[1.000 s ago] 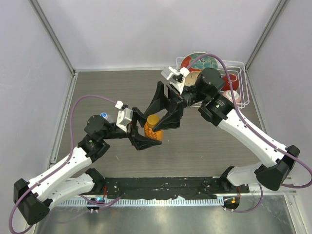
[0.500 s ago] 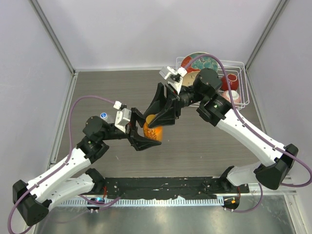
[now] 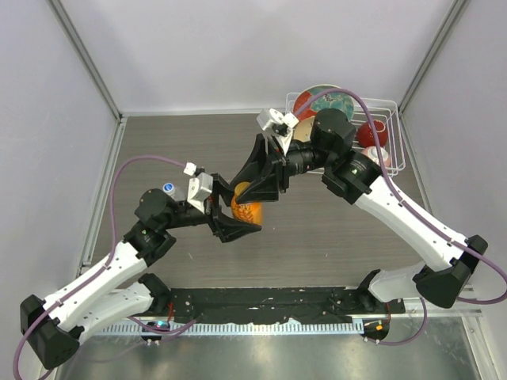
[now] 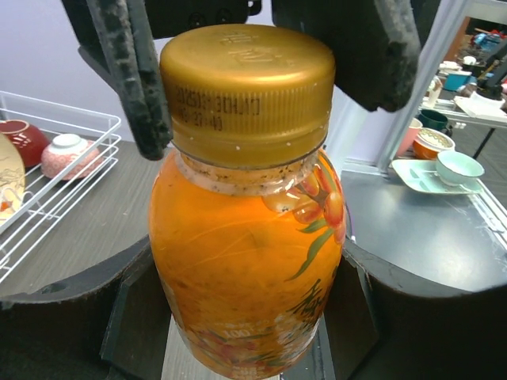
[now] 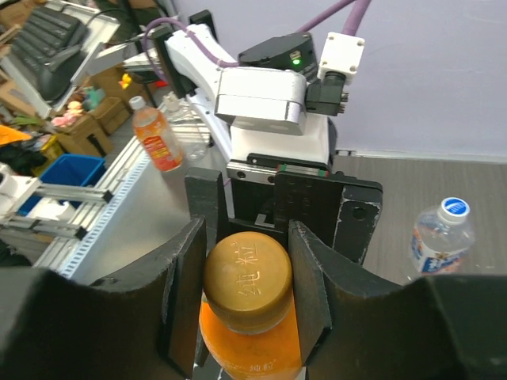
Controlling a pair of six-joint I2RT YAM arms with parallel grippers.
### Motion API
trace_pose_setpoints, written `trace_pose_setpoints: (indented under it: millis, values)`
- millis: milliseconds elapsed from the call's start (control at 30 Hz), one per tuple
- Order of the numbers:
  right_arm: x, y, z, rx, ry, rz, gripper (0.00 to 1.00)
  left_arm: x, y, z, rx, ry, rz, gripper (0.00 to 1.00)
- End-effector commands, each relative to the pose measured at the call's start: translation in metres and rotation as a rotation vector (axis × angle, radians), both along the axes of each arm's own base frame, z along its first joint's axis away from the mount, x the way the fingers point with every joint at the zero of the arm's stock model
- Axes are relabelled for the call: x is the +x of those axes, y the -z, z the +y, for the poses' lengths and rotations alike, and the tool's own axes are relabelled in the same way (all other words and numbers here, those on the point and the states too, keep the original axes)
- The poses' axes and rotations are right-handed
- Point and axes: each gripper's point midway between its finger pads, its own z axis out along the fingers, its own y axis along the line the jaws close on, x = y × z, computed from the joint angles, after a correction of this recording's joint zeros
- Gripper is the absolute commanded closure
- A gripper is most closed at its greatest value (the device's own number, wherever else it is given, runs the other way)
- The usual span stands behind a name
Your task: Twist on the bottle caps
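Observation:
The squat orange bottle (image 3: 247,210) is held upright above mid-table, and my left gripper (image 3: 235,220) is shut on its body (image 4: 245,261) with a finger on each side. The amber cap (image 4: 245,87) sits on the bottle's neck. From the side, my right gripper (image 3: 259,188) is shut on this cap (image 5: 247,275), its two pads pressed against opposite sides. The clear water bottle (image 5: 440,237) with its white-blue cap (image 3: 168,189) on top stands behind the left arm, untouched.
A white wire basket (image 3: 396,136) at the back right holds patterned plates and a red bowl (image 3: 372,133). The black mounting rail (image 3: 261,299) runs along the near edge. Grey walls enclose the table on three sides.
My right gripper's jaws, which stood open round the cap a second ago, have closed onto it, and the wrist has turned slightly. The left gripper and the bottle have stayed in place.

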Motion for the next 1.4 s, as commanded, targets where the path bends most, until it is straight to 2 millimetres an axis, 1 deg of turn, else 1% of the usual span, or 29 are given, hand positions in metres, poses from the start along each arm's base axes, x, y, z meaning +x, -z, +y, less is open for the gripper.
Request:
trace_pose_setpoints:
  millis: [0, 100, 133, 200, 233, 300, 333, 400, 433, 500, 533, 567, 600, 633, 667, 700, 733, 767, 867, 900, 967, 1000, 1067, 1100, 1167, 1233, 1300, 1333, 1367]
  values:
    - [0.019, 0.025, 0.007, -0.120, 0.165, -0.014, 0.81, 0.022, -0.048, 0.015, -0.147, -0.166, -0.088, 1.00]
    - [0.024, 0.039, 0.009, -0.163, 0.221, -0.016, 0.88, 0.031, -0.049, 0.019, -0.160, -0.221, -0.089, 1.00]
    - [0.028, 0.043, 0.010, -0.178, 0.258, -0.016, 0.93, 0.033, -0.050, 0.020, -0.163, -0.234, -0.091, 1.00]
    - [0.033, 0.051, 0.010, -0.201, 0.303, -0.015, 0.97, 0.039, -0.052, 0.023, -0.172, -0.269, -0.091, 1.00]
    - [0.041, 0.055, 0.009, -0.217, 0.357, -0.015, 0.99, 0.042, -0.052, 0.025, -0.174, -0.288, -0.096, 1.00]
    - [0.045, 0.063, 0.009, -0.241, 0.410, -0.007, 0.99, 0.049, -0.055, 0.029, -0.184, -0.329, -0.101, 1.00]
    - [0.052, 0.067, 0.008, -0.252, 0.460, -0.006, 0.99, 0.052, -0.054, 0.030, -0.180, -0.347, -0.112, 1.00]
    - [0.053, 0.071, 0.007, -0.266, 0.501, 0.010, 0.99, 0.058, -0.054, 0.034, -0.181, -0.385, -0.123, 1.00]
    - [0.061, 0.073, 0.005, -0.277, 0.572, 0.004, 0.99, 0.063, -0.053, 0.037, -0.177, -0.421, -0.139, 1.00]
    - [0.061, 0.080, 0.005, -0.304, 0.624, -0.001, 0.99, 0.072, -0.051, 0.043, -0.172, -0.471, -0.146, 1.00]
    - [0.061, 0.080, 0.005, -0.310, 0.655, -0.005, 0.99, 0.078, -0.050, 0.047, -0.175, -0.509, -0.145, 1.00]
    - [0.073, 0.085, 0.001, -0.333, 0.745, -0.013, 0.99, 0.081, -0.050, 0.049, -0.172, -0.532, -0.157, 1.00]
    - [0.067, 0.087, 0.003, -0.351, 0.763, -0.014, 0.99, 0.084, -0.049, 0.052, -0.170, -0.551, -0.157, 1.00]
    - [0.070, 0.091, 0.003, -0.367, 0.796, -0.014, 0.99, 0.087, -0.049, 0.055, -0.171, -0.570, -0.160, 1.00]
    - [0.083, 0.093, -0.005, -0.381, 0.903, -0.023, 0.99, 0.089, -0.049, 0.058, -0.169, -0.592, -0.167, 1.00]
    - [0.081, 0.096, -0.006, -0.397, 0.928, -0.018, 0.99, 0.092, -0.047, 0.060, -0.164, -0.605, -0.168, 1.00]
    - [0.085, 0.099, -0.008, -0.409, 0.975, -0.002, 0.99, 0.092, -0.047, 0.063, -0.165, -0.613, -0.171, 1.00]
    - [0.093, 0.101, -0.014, -0.415, 1.049, 0.003, 0.99, 0.094, -0.046, 0.064, -0.163, -0.625, -0.170, 1.00]
    - [0.097, 0.107, -0.016, -0.433, 1.130, 0.037, 0.99, 0.098, -0.042, 0.069, -0.157, -0.657, -0.162, 1.00]
    - [0.101, 0.109, -0.021, -0.445, 1.188, 0.031, 0.99, 0.099, -0.039, 0.070, -0.152, -0.663, -0.159, 1.00]
    - [0.107, 0.114, -0.022, -0.463, 1.258, 0.036, 0.99, 0.101, -0.037, 0.072, -0.148, -0.675, -0.159, 1.00]
    - [0.112, 0.116, -0.027, -0.475, 1.308, 0.021, 0.99, 0.102, -0.037, 0.072, -0.147, -0.676, -0.158, 1.00]
    - [0.114, 0.121, -0.022, -0.485, 1.324, 0.016, 0.99, 0.103, -0.035, 0.073, -0.144, -0.681, -0.155, 1.00]
    - [0.115, 0.122, -0.019, -0.488, 1.321, 0.017, 0.95, 0.103, -0.033, 0.073, -0.140, -0.682, -0.153, 1.00]
    - [0.113, 0.117, -0.010, -0.479, 1.300, 0.018, 0.76, 0.104, -0.031, 0.073, -0.136, -0.686, -0.150, 1.00]
    - [0.112, 0.106, -0.007, -0.448, 1.289, 0.024, 0.50, 0.104, -0.028, 0.073, -0.130, -0.686, -0.146, 1.00]
    - [0.111, 0.079, -0.008, -0.382, 1.280, 0.028, 0.42, 0.106, -0.023, 0.073, -0.122, -0.691, -0.135, 1.00]
    - [0.109, 0.058, -0.009, -0.335, 1.270, 0.037, 0.35, 0.106, -0.019, 0.073, -0.114, -0.690, -0.128, 1.00]
    - [0.107, 0.048, -0.011, -0.315, 1.258, 0.033, 0.32, 0.106, -0.017, 0.073, -0.111, -0.686, -0.127, 1.00]
